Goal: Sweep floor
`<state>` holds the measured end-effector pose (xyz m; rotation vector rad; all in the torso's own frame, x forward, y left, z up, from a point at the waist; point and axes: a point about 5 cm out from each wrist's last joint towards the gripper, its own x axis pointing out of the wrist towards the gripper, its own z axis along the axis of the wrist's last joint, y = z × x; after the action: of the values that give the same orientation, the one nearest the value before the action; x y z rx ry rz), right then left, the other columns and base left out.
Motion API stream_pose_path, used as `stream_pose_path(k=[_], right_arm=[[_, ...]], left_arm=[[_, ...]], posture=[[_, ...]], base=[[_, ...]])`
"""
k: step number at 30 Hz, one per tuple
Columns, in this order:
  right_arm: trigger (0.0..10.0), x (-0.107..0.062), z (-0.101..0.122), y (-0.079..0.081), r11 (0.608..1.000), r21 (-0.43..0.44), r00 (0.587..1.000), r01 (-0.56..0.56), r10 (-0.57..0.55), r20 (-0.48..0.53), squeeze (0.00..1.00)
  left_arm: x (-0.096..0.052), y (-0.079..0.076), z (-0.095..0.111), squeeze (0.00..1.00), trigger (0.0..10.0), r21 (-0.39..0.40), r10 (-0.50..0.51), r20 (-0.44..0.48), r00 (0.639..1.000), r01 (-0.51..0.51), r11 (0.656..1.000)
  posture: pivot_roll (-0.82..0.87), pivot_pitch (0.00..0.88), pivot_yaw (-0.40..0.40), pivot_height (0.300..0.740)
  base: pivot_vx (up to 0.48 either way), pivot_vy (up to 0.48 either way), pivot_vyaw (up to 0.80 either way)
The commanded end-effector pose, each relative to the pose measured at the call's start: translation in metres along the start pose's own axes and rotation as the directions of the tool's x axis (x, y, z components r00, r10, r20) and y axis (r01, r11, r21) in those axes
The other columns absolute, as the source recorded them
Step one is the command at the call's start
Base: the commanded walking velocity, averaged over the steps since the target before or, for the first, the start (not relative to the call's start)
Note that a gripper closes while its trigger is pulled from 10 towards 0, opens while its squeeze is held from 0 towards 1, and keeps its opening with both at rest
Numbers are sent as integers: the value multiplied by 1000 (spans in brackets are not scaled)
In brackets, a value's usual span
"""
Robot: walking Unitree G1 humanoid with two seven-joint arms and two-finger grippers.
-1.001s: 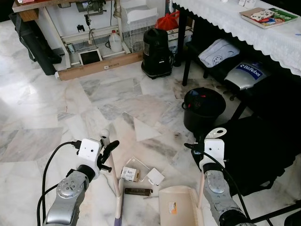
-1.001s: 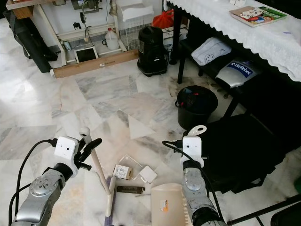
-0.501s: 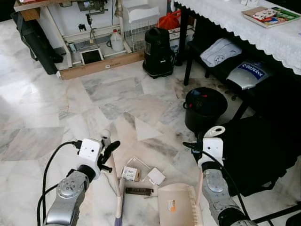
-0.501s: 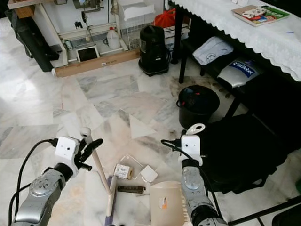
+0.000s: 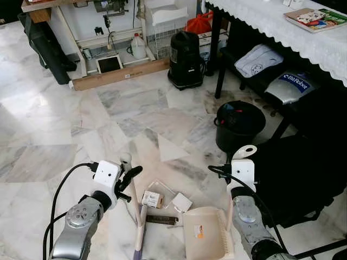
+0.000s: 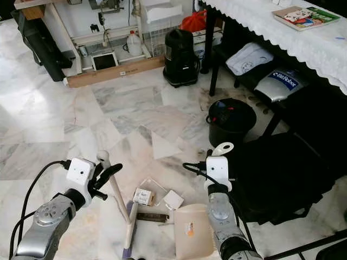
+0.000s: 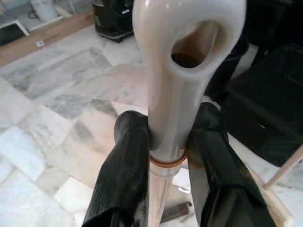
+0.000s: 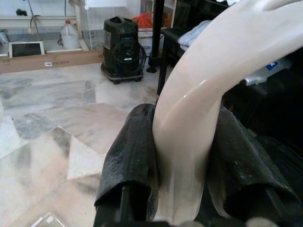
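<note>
The left gripper (image 7: 165, 151) was clamped on the cream handle of a broom (image 5: 132, 187), its two black fingers (image 7: 124, 175) pressing either side of the shaft just below the handle's hanging loop. The broom slanted down to the marble floor (image 5: 59, 119), its purple-tipped head (image 5: 137, 241) resting beside the litter. The right gripper (image 8: 184, 161) was likewise closed around the cream upright handle of a dustpan (image 5: 207, 234), whose beige pan lay flat on the floor with a small orange sticker on it, its print too small to read.

Between broom head and pan lay the rubbish: a small brown-and-white carton (image 5: 152, 199) with a label that could not be read, a white square card (image 5: 181, 202), a clear plastic piece (image 5: 161, 187) and a dark brown strip (image 5: 161, 220).

A black bucket (image 5: 240, 124) stood farther ahead on the floor, near a table leg. Under the table with the white lace cloth (image 5: 282, 27) sat a grey case (image 5: 288, 85) marked "BitRobot" in white on blue, and a pale bag (image 5: 259, 58). A black canister vacuum (image 5: 185, 53) stood near the far wall, with a white jug (image 5: 139, 47) and a long cardboard box (image 5: 116, 75) bearing a small white label.
</note>
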<state>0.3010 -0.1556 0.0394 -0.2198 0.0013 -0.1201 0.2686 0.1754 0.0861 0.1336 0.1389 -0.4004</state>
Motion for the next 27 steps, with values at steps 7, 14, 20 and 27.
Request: stream_pose_path(k=[7,14,20,27], right_arm=[[10000,-10,-11,6,999,-17,999,-27,26,-45,0],[10000,-9,-12,0,1000,-20,999,-11,10,-47,0],[10000,-5,-7,5,1000,-11,999,-14,13,-32,0],[10000,-4,-6,8,1000,-2,999,-18,18,-32,0]], left_arm=[[-5,-3,-6,0,10000,-15,-82,-61,995,81,997],[0,-8,6,0,10000,-85,-142,-22,990,139,987],[3,-10,25,0,10000,-187,-204,49,978,209,960],[8,-6,42,0,10000,-266,-179,128,975,208,941]], posture=[[160,116,74,740],[160,112,80,740],[163,105,78,740],[163,97,81,740]], base=[[0,0,0],[0,0,0],[0,0,0],[0,0,0]])
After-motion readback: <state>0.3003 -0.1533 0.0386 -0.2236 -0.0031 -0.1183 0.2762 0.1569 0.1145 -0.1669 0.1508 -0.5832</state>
